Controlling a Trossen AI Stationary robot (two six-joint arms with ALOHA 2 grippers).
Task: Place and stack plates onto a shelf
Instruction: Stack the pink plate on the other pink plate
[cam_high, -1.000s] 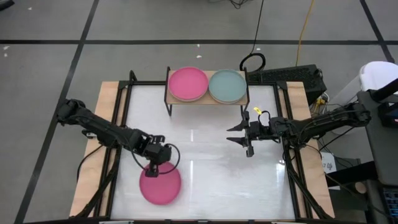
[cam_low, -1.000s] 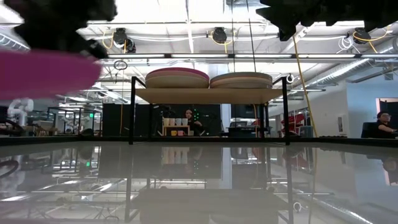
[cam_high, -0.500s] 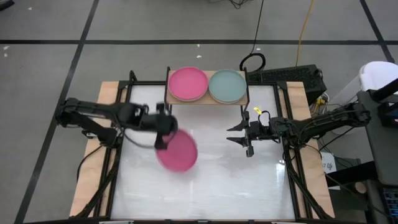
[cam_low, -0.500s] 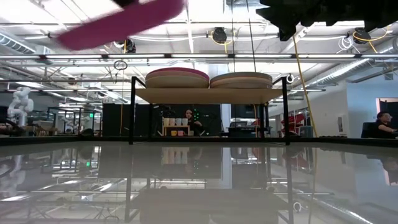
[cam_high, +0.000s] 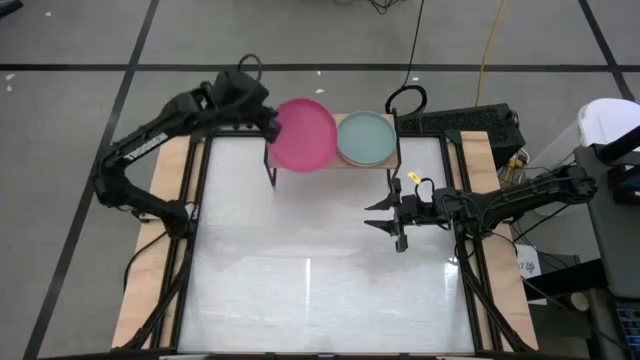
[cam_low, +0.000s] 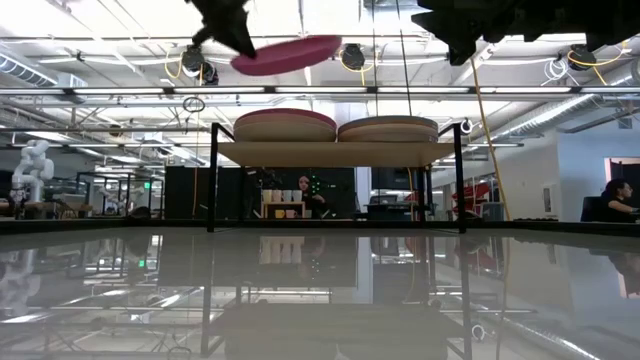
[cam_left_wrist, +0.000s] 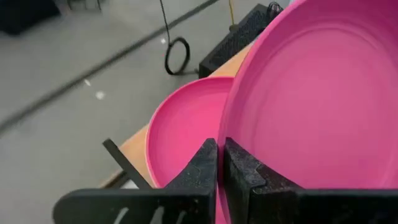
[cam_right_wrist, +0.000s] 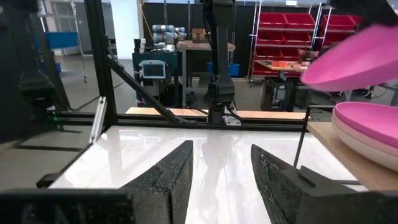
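Magenta plate (cam_high: 303, 134) in left gripper (cam_high: 270, 122) above shelf (cam_high: 390, 160)

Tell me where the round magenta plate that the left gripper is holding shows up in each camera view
High view: the held magenta plate is over the shelf's left end.
Low view: it is tilted, above the left stack.
Left wrist view: it is pinched by the left gripper.
Right wrist view: it is above the stack.
Shared landmark: the wooden shelf.
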